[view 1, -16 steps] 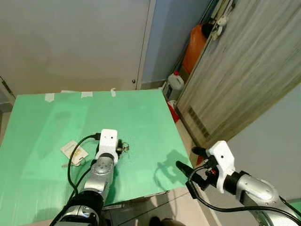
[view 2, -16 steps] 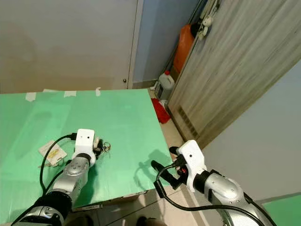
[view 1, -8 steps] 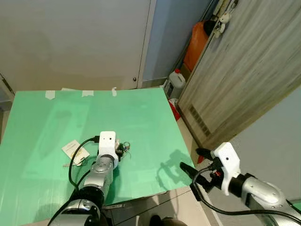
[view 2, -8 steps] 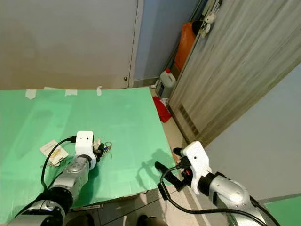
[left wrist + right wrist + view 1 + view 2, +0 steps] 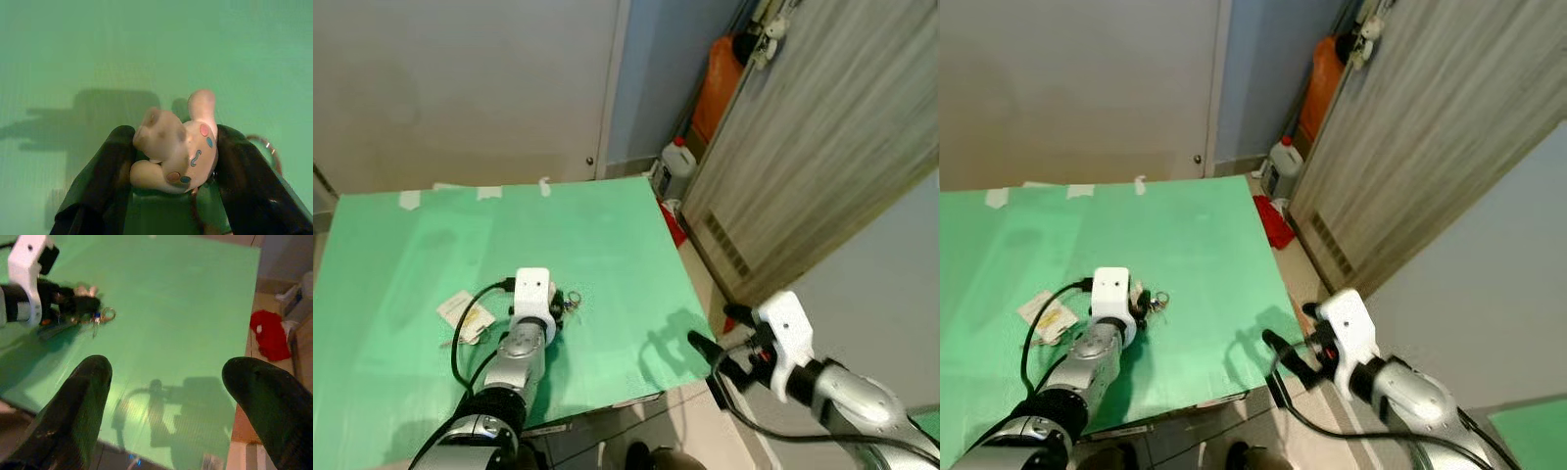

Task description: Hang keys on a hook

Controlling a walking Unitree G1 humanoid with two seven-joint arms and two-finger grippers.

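The keys (image 5: pixel 572 303) lie on the green table (image 5: pixel 607 245), a metal ring (image 5: pixel 266 147) with a small cream smooth figure charm (image 5: pixel 173 152). My left gripper (image 5: pixel 562 305) rests low on the table, shut on the charm, with one black finger touching each side of it. The right wrist view looks across at the keys (image 5: pixel 100 316) and the left gripper (image 5: pixel 73 301). My right gripper (image 5: pixel 717 330) hangs open just off the table's near right corner, holding nothing.
A paper tag (image 5: pixel 465 311) lies on the table left of my left arm. Right of the table stands a wooden panel (image 5: pixel 803 147) with a small plush (image 5: pixel 766 44) hanging at its top. An orange container (image 5: pixel 720 88), a white jug (image 5: pixel 677 166) and a red cloth (image 5: pixel 269 335) sit on the floor.
The whole view has shifted a little. My left gripper stays on the keys at the same spot on the table. My right gripper holds open by the table corner.
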